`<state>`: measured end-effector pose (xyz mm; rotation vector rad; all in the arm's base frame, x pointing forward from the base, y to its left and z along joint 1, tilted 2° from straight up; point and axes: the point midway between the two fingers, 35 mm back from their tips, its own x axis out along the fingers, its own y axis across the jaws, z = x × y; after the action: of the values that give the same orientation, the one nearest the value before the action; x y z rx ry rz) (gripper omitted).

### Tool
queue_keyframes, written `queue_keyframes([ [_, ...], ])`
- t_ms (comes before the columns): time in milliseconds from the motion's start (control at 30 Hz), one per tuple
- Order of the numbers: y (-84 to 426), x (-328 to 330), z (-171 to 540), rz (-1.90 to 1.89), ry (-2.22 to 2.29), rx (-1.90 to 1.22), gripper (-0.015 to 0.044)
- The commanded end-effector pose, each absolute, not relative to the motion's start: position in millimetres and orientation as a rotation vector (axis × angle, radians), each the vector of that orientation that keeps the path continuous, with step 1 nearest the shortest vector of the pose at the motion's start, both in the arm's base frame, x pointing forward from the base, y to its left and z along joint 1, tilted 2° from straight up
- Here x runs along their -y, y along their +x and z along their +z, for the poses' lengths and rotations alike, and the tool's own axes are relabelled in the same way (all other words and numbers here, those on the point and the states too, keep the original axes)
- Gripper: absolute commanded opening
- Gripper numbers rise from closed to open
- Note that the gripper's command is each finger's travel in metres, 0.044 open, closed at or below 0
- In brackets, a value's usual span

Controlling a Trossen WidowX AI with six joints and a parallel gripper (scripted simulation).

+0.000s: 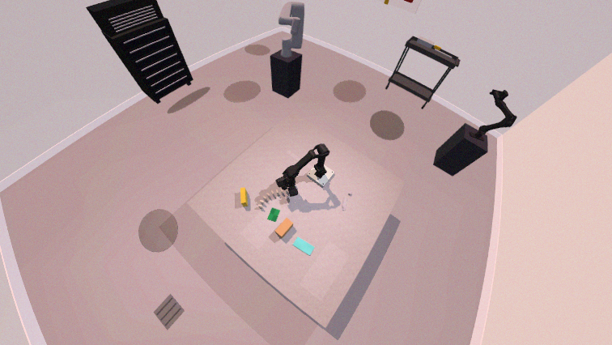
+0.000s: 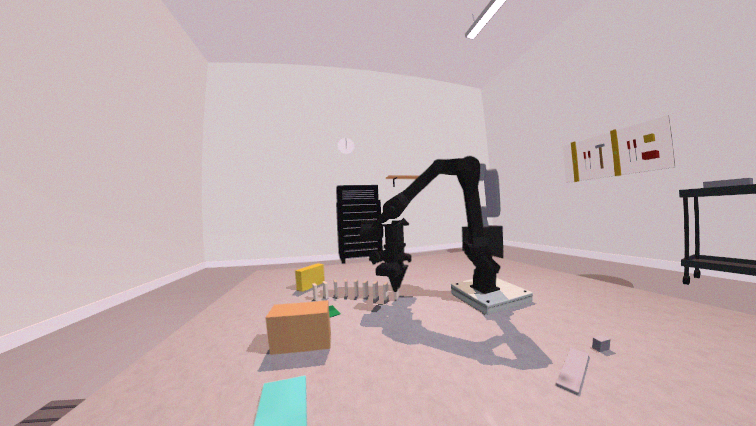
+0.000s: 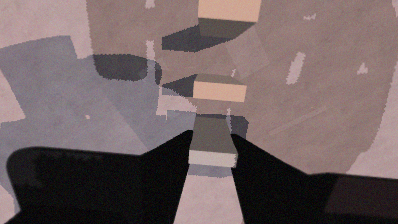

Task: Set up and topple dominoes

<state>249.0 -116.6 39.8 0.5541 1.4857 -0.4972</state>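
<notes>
My gripper [image 1: 292, 193] [image 2: 395, 288] [image 3: 211, 138] is shut on a pale domino [image 2: 395, 295] [image 3: 213, 158], held upright low at the right end of the row in the exterior view. Its foot is at or just above the floor; I cannot tell which. A curved row of several standing dominoes runs left from it. The row's nearest domino [image 2: 384, 293] [image 3: 220, 91] stands a short gap from the held one, with another domino [image 3: 229, 10] beyond it in the wrist view. The row's far-end domino [image 1: 260, 206] [image 2: 314, 292] stands near the yellow block. The held domino is hidden in the top view.
A yellow block [image 1: 244, 197] [image 2: 310, 277] stands beyond the far end. A green patch [image 1: 274, 215] [image 2: 333, 311], an orange box [image 1: 283, 227] [image 2: 298, 328] and a turquoise patch [image 1: 303, 245] [image 2: 281, 402] lie in front. A small grey cube [image 2: 600, 343] and a pale slab [image 2: 573, 371] lie right.
</notes>
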Motion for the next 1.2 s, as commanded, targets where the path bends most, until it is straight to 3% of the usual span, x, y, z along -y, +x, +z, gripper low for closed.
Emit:
queue_keyframes([
  [0,249.6,116.2,39.2,-0.498,0.561,-1.483,0.0107],
  [33,249.6,116.2,39.2,-0.498,0.561,-1.483,0.0107],
  [467,249.6,116.2,39.2,-0.498,0.561,-1.483,0.0440],
  [600,251.3,117.5,48.1,-0.498,0.560,-1.483,0.0440],
  [867,247.1,121.3,159.1,-0.497,0.555,-1.486,0.0440],
  [1033,244.8,120.5,168.5,-0.497,0.554,-1.486,0.0440],
  [1167,241.5,116.6,159.2,-0.311,0.367,-1.519,0.0335],
])
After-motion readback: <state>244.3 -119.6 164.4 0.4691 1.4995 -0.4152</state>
